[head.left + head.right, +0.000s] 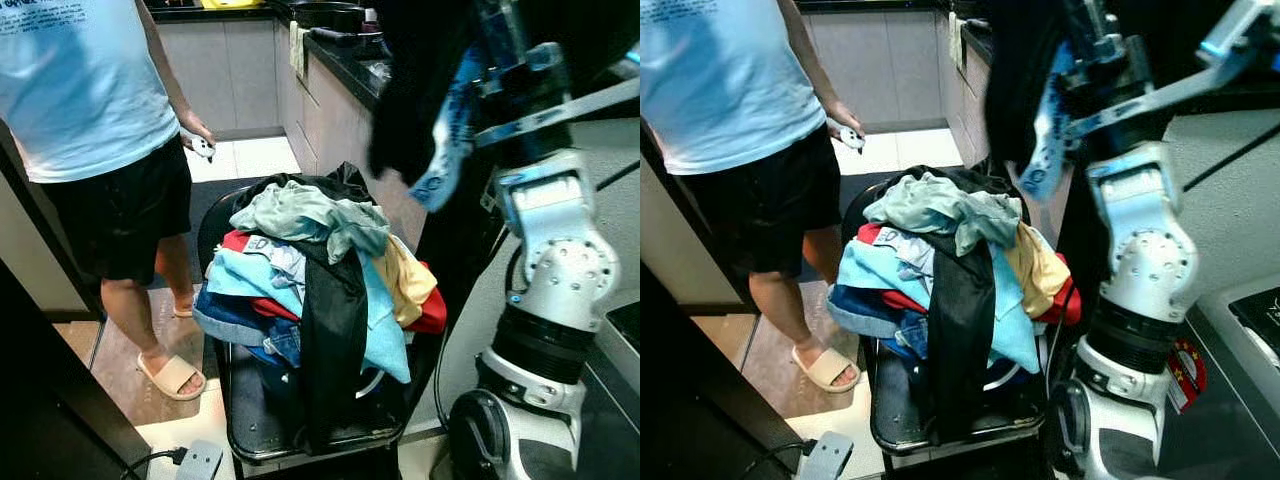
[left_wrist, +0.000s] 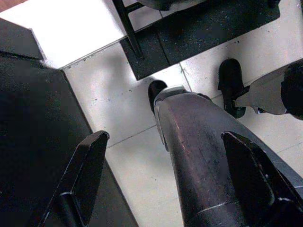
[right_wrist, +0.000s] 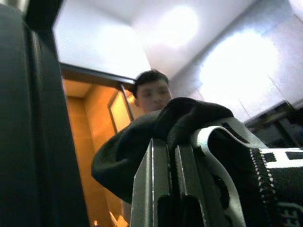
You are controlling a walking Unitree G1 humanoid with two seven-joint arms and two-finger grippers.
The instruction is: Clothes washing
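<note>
Right gripper [image 3: 165, 156] jaws pinched on a black garment [image 1: 415, 90], raised at 1 o'clock above the laundry pile [image 1: 310, 260] heaped on a black chair [image 1: 890, 425]. Left gripper [image 2: 165, 175] jaws spread, pointing down at floor tiles [image 2: 118, 109]. Person [image 1: 90, 110] stands at 10 o'clock, holding a white controller [image 1: 203, 147].

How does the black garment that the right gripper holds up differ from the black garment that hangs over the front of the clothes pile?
The black garment with a blue-and-white band is lifted high in the right gripper, above the pile. The plain long black garment lies draped down the front of the heaped clothes on the black chair, and no gripper touches it. The first is bunched; the second hangs flat and long. Both are dark fabric.
</note>
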